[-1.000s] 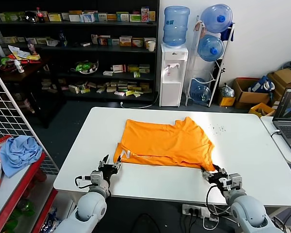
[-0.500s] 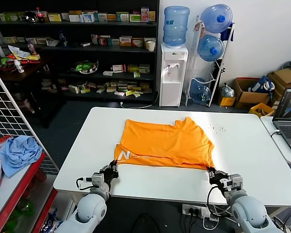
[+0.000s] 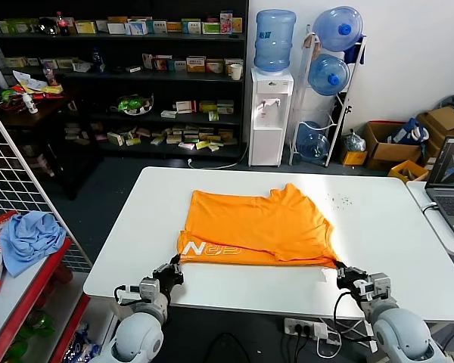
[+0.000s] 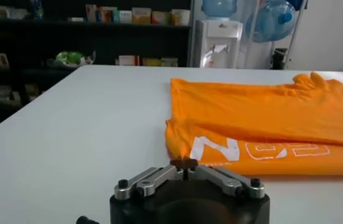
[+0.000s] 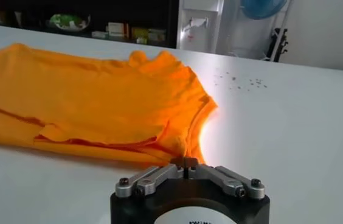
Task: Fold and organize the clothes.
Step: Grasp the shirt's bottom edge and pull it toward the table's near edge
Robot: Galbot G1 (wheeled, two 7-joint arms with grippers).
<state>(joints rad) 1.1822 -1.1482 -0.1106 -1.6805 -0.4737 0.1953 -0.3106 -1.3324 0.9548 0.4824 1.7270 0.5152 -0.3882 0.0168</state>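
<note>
The clothes are one orange T-shirt [image 3: 261, 227] lying folded on the white table [image 3: 397, 227], with white lettering along its near strip. My left gripper [image 3: 177, 266] is shut on the shirt's near left corner, close to the table's front edge. My right gripper [image 3: 340, 270] is shut on the near right corner. In the left wrist view the gripper [image 4: 184, 163] pinches orange fabric beside the lettering of the T-shirt [image 4: 269, 115]. In the right wrist view the gripper [image 5: 185, 161] holds a raised fold of the T-shirt [image 5: 98, 97].
A light blue cloth [image 3: 30, 238] lies on a red rack at the left, beside a wire grid [image 3: 15, 174]. An open laptop [image 3: 450, 181] sits on a second table at the right. A water dispenser [image 3: 271, 113] and shelves stand behind the table.
Both grippers have shut on the shirt's near corners and drawn back toward the table's front edge. The near strip with the lettering has slid out with them.
</note>
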